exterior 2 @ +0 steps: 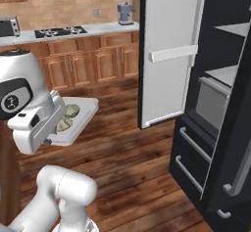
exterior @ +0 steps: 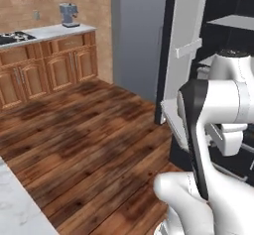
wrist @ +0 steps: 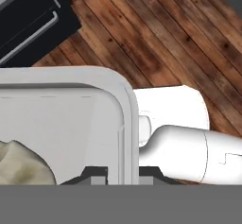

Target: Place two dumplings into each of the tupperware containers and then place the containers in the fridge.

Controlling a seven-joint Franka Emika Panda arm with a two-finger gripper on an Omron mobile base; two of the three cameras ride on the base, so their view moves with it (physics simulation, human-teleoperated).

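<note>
One container, a shallow whitish tray with rounded corners, hangs in the air above the wooden floor, carried by the arm at its near edge. The tool is clamped together on the container's rim, one dark tip on each side of the rim wall in the hand view. Two dumplings lie inside the container, side by side, partly hidden behind the white wrist in the right base view; in the hand view one pale pleated dumpling shows at the lower left of the tray floor. The fridge stands to the right of the arm with its door swung wide open; the door's pale inner face carries two ledges. Inside the dark body, two pale grey shelves show one above the other, with a grey drawer below the lower one and two dark pull-out fronts with bar handles beneath. The container is well apart from the fridge, left of the open door. Along the back wall runs one worktop over wooden cabinets, bearing one hob and one coffee machine.
</note>
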